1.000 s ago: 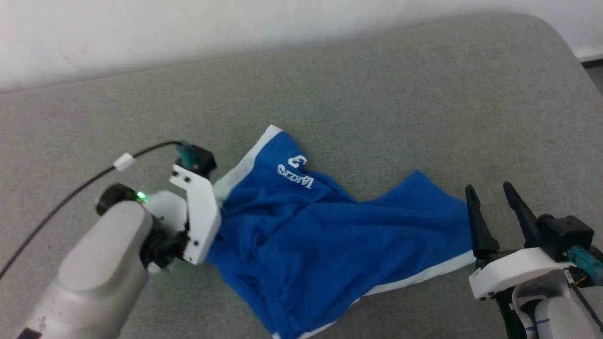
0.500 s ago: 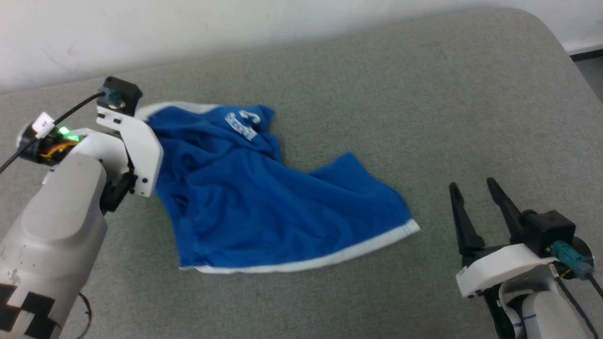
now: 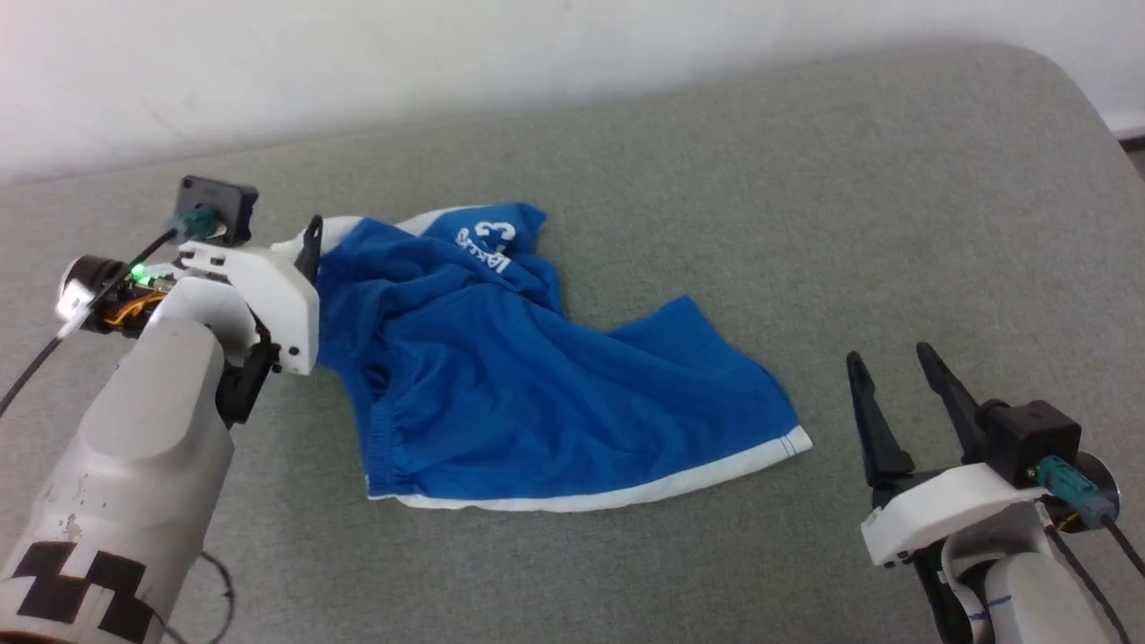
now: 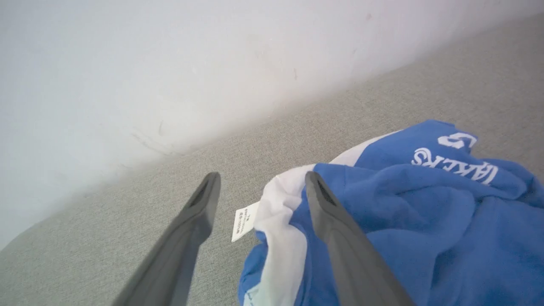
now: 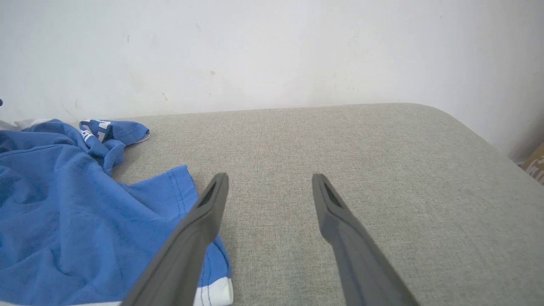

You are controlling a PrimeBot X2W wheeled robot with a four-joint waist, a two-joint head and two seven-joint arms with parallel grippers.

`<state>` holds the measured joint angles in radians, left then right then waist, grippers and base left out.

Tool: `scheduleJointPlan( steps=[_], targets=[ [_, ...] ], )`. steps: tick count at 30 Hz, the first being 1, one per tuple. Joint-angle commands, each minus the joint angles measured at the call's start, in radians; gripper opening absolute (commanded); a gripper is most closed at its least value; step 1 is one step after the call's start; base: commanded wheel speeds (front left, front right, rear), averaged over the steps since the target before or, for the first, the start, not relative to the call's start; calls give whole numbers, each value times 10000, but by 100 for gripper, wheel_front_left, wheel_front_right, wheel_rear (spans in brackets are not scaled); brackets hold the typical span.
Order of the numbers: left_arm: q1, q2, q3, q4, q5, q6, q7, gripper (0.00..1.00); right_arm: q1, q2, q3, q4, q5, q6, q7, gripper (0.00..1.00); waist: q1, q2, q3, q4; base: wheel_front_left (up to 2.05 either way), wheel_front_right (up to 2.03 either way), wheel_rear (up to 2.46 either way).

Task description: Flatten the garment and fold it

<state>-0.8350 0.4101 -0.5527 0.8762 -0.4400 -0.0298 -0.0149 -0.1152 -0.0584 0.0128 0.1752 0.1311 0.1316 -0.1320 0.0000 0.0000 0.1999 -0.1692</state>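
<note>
One pair of royal-blue shorts [image 3: 537,394], one grey padded table [image 3: 805,179] under it. On the shorts, one small white label [image 4: 242,221], one white wordmark [image 4: 457,168], one white numeral [image 4: 457,140]. Two grippers, the left gripper [image 4: 261,174] and the right gripper [image 5: 268,174], each with two dark fingers [image 5: 199,229], so four fingers in all. One green light [image 3: 137,268] on the left wrist, and one white wall [image 3: 537,54]

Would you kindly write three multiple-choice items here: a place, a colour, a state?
1. The blue shorts lie on which side of the right end effector? A. right B. left C. hanging from it
2. The hem trim is: A. white B. red C. yellow
3. The left end effector is: A. shut on the shorts B. shut on nothing C. open
Answers: 1 B, the head view shows them leftward; 2 A, a white band edges the hem; 3 C, its fingers stand apart.
</note>
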Motion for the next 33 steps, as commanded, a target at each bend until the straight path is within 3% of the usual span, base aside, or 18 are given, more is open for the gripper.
scheduleJointPlan(
  steps=[1,6,16,24,33],
  targets=[
    [231,-71,216,-9,-209,54,-455,100,102,-42,-32,7,-36,-9,46,100,0,0,-586,450,0,0,0],
    [1130,-283,891,-600,-768,314,-2126,100,457,-200,-233,29,24,-9,221,100,0,0,-1312,951,0,0,0],
    [5115,-577,1546,-3900,-858,1756,-2460,100,1266,-213,-544,-165,109,-9,584,100,0,0,-1855,1711,0,0,0],
    [6955,-747,596,-5614,-1160,1731,-777,100,1552,-100,-498,-324,117,-9,798,100,0,0,-1679,1837,0,0,0],
    [6789,-795,29,-6610,-1234,1844,828,100,1399,-37,-367,-406,78,-9,886,100,0,0,-1027,1642,0,0,0]
  ],
)
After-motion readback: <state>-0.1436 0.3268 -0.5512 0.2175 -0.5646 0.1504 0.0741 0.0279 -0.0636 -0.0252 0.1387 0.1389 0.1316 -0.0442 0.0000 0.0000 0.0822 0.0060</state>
